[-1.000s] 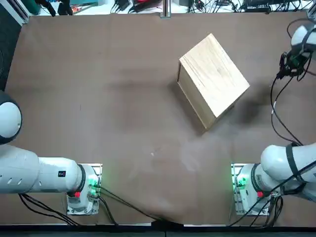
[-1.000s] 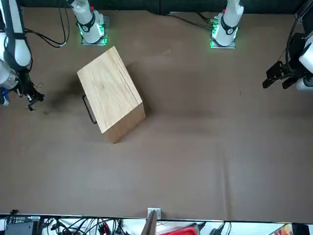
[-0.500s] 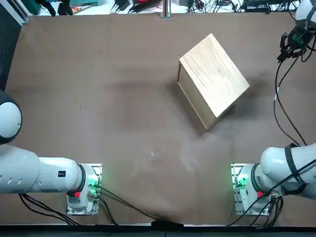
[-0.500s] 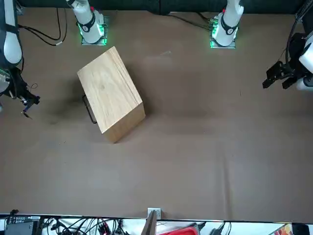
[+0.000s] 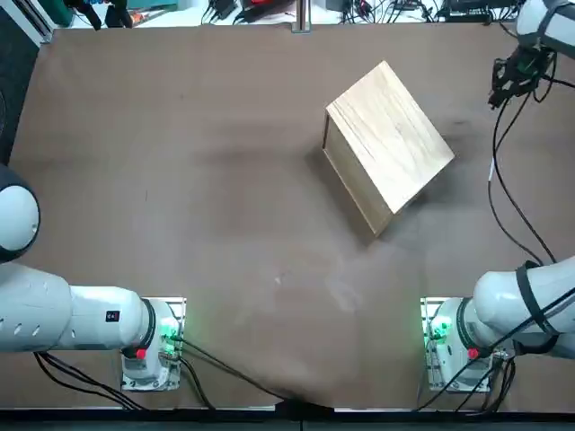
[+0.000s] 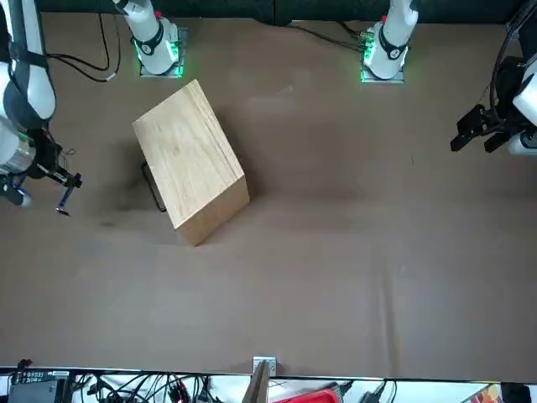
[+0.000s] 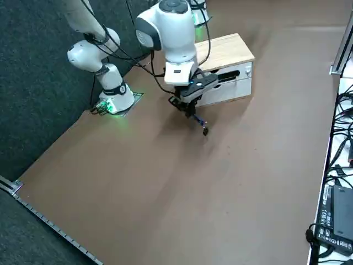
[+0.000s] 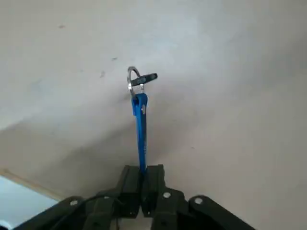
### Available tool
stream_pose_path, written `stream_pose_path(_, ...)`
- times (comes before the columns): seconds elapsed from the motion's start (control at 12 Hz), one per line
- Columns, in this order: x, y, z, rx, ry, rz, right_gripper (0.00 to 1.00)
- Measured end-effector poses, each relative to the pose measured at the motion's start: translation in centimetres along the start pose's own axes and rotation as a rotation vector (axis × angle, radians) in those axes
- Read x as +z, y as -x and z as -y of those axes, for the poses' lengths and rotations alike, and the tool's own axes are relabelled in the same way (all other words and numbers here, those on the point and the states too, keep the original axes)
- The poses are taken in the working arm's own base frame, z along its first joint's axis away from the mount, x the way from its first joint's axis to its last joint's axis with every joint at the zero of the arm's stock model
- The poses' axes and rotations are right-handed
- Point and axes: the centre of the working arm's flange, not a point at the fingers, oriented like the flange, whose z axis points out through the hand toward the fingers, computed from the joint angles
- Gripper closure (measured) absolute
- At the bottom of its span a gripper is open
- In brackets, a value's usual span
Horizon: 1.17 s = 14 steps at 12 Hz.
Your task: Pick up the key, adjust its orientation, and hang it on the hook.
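Note:
My right gripper (image 8: 141,171) is shut on the blue strap (image 8: 139,132) of the key (image 8: 145,78), which hangs from a metal ring at the strap's far end. In the right side view the gripper (image 7: 190,109) hovers above the table just in front of the wooden box (image 7: 226,52), and the key (image 7: 204,130) dangles below it. The white hook (image 7: 223,75) sits on the box's pale side face. From the front, the gripper (image 6: 65,181) is to the left of the box (image 6: 189,159) and level with the hook (image 6: 153,186).
The brown table (image 5: 180,180) holds only the tilted box (image 5: 388,144). The arm's cable (image 5: 499,197) loops above the table's right side. Loose cables and gear lie past the far edge (image 6: 168,390).
My right gripper, with the key in it, has moved away from the arm bases and then in toward the box, nearer the hook side. The box has not moved.

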Motion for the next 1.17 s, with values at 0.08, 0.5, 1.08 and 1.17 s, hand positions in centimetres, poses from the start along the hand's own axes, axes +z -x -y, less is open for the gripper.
stream_pose_path(0.08, 0.2, -0.2, 0.9, -0.048, 0.001, 0.001, 0.96)
stream_pose_path(0.5, 1.1, -1.0, 4.7, -0.306, 0.002, 0.0, 0.96)
stream_pose_path(1.08, 1.6, -2.8, 10.9, -0.703, 0.003, -0.03, 0.96)
stream_pose_path(1.17, 1.7, -3.0, 12.0, -0.757, 0.005, -0.034, 0.96)
